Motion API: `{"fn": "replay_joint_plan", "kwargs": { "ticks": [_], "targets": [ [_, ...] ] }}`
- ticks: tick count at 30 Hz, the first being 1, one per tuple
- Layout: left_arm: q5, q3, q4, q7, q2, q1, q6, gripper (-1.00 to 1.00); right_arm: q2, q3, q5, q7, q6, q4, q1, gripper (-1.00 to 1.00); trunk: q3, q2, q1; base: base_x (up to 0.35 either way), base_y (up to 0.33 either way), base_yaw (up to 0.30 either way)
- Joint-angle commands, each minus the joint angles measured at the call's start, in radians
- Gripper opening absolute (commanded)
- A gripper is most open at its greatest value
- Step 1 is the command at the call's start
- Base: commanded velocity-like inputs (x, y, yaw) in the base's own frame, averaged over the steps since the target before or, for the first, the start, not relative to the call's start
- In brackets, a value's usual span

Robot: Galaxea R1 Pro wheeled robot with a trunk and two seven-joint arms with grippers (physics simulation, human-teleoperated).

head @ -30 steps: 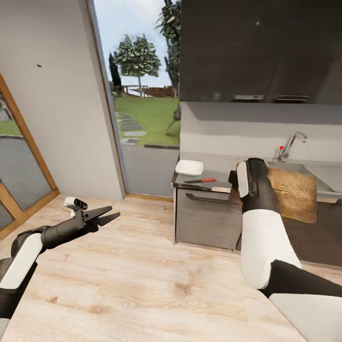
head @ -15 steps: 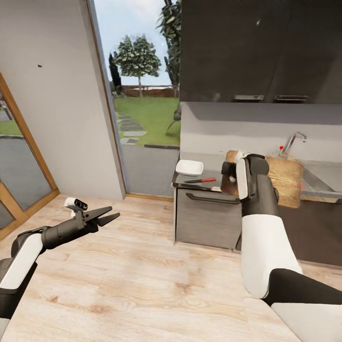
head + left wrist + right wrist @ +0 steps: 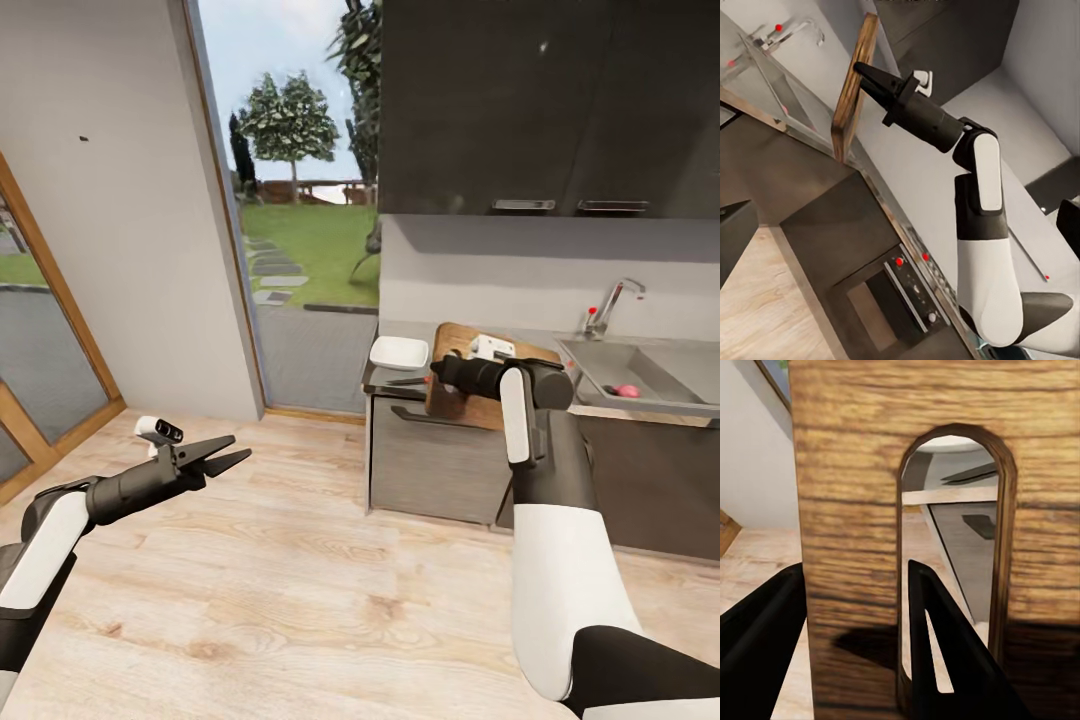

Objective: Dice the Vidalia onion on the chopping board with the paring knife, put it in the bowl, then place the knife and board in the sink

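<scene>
Both right tool (image 3: pixel 855 645) fingers grip the chopping board (image 3: pixel 855 502).

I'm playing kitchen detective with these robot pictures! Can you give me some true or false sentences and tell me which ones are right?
1. The right gripper holds the chopping board up off the countertop. True.
2. The Vidalia onion lies on the board. False: it is in the sink.
3. The left gripper is open and holds nothing. True.
4. The bowl is full of diced onion. False: it looks empty.
5. The paring knife is in the sink. False: it is on the countertop by the bowl.
</scene>
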Motion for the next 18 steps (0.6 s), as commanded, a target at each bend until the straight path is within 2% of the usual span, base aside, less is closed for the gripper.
{"fn": "replay_joint_plan", "kwargs": {
  "ticks": [1, 18],
  "targets": [
    [-0.001, 0.0, 0.0, -0.004, 0.0, -0.001, 0.003, 1.0, 0.001, -0.003, -0.002, 0.003, 0.004, 0.0, -0.001, -1.0, -0.002, -0.002, 0.001, 0.0, 0.0, 0.0],
    [-0.009, 0.001, 0.007, 0.003, -0.005, -0.001, -0.004, 1.0, -0.005, -0.003, -0.001, -0.004, 0.004, 0.036, 0.0, -1.0, -0.002, -0.002, 0.001, 0.0, 0.0, 0.0]
  ]
}}
